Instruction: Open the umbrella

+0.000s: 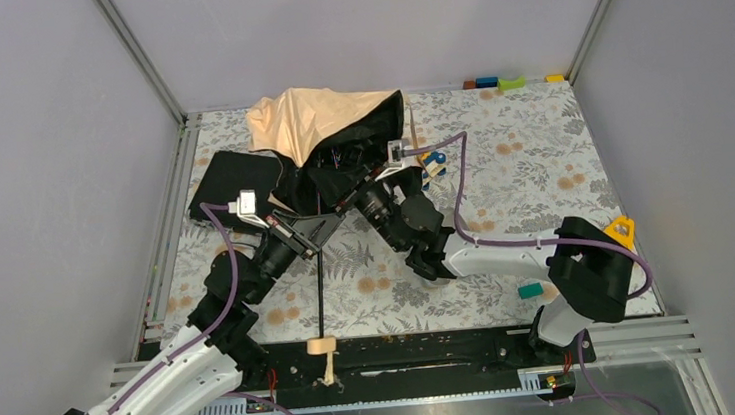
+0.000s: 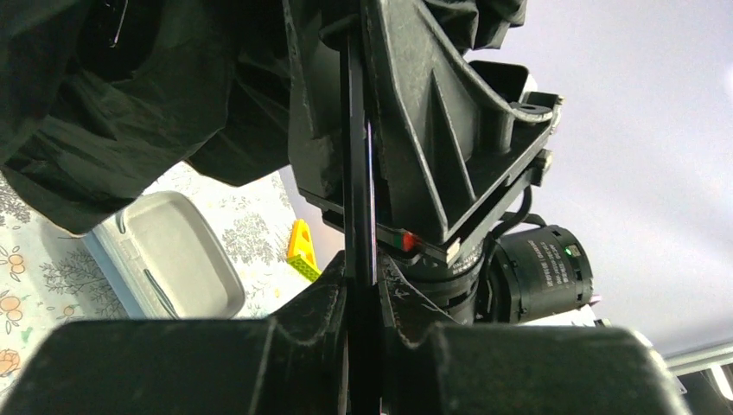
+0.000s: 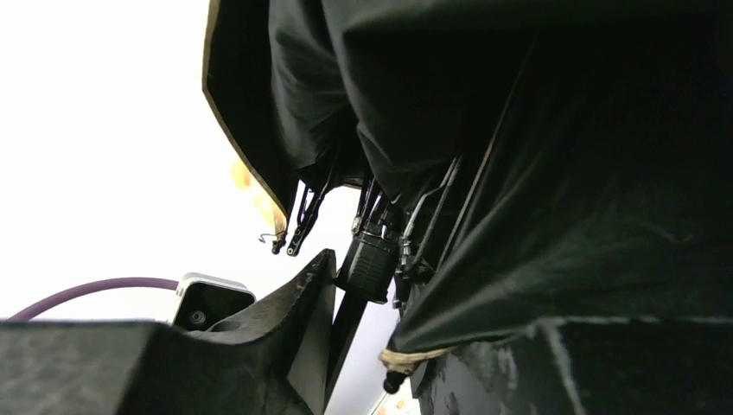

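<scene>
Umbrella [image 1: 315, 117] shaft between left gripper [image 1: 320, 227] fingers (right gripper [image 1: 354, 191] seemingly around runner)

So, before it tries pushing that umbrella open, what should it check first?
1. Left gripper clamped on the umbrella shaft: ok.
2. Right gripper gripping the runner: cannot tell; its fingers stand either side.
3. Fabric clear of the right gripper: not ok, black cloth drapes against it.
4. Room for the canopy to spread: ok, the black case lies well below it.
5. Handle free at the near edge: ok.
</scene>
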You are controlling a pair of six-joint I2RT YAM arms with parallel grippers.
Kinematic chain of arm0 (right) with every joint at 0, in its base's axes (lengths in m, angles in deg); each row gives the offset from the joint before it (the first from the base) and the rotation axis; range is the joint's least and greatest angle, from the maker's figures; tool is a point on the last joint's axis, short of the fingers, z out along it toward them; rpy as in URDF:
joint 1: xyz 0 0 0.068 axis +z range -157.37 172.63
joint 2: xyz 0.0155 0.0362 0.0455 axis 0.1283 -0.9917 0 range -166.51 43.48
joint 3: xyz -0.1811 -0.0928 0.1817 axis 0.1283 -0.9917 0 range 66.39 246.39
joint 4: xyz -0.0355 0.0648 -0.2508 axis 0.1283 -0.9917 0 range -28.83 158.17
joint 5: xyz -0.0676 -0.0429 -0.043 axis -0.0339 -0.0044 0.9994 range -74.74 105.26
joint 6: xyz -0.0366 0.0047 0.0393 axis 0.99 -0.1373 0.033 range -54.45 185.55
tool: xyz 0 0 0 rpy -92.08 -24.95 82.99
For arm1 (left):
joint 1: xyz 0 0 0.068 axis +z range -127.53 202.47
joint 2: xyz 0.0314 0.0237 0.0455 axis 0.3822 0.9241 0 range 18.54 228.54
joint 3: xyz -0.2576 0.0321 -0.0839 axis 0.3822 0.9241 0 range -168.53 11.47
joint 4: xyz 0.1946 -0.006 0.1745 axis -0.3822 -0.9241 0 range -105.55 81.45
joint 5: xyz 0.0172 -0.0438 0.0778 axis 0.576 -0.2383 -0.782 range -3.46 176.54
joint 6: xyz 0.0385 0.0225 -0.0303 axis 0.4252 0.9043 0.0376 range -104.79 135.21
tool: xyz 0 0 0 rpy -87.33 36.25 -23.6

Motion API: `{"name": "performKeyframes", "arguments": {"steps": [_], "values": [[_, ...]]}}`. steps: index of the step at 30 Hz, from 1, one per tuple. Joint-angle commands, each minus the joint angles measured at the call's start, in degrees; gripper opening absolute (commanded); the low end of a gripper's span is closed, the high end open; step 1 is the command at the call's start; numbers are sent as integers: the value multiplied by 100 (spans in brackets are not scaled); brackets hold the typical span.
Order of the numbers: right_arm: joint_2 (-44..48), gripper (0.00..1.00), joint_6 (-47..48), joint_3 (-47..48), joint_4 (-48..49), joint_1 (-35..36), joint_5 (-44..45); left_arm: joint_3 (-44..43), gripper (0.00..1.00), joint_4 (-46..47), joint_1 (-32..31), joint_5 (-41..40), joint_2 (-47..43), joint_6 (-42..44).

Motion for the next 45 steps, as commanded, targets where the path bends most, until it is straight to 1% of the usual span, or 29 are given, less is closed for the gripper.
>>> {"name": "performKeyframes", "arguments": {"steps": [1,3,6,8,12,13,15,17,19,21,25,26,31,34,39,41,42,45], "values": [[-52,30,130,322,-73,34,232,-248,0,751,-16,197,-96,135],[-41,17,132,322,-85,33,374,-239,0,677,-13,210,-128,188],[28,1,190,286,-87,33,670,-272,0,448,-19,336,-170,395],[114,0,323,255,-76,34,880,-331,12,178,-18,521,-196,648],[343,0,715,184,17,31,1287,-357,39,-282,-21,1012,-262,1309],[387,0,834,166,96,25,1375,-350,44,-370,-24,1124,-287,1465],[516,0,1070,169,144,25,1518,-327,50,-578,-65,1281,-334,1750],[611,0,1298,212,153,25,1618,-295,53,-811,-159,1293,-378,2027],[676,0,1521,272,173,25,1671,-211,53,-900,-274,1360,-392,2180],[726,0,1735,339,180,25,1714,-100,51,-904,-409,1422,-386,2254],[805,0,1932,362,271,25,1711,57,40,-910,-705,1161,-336,2509],[817,0,1903,335,316,27,1690,78,39,-853,-758,1080,-278,2584],[816,0,1725,205,421,28,1700,203,39,-86,-926,893,110,2592],[840,0,1715,55,667,26,1893,330,38,370,-1188,603,323,2619],[923,0,1747,-18,762,29,2217,509,34,657,-1503,80,354,2745],[943,0,1796,-47,798,25,2324,630,31,764,-1554,18,282,2693],[954,0,1830,-72,849,25,2394,682,30,790,-1569,-139,249,2671],[944,0,1892,-160,1116,25,2626,838,29,877,-1629,-284,162,2593]]}}
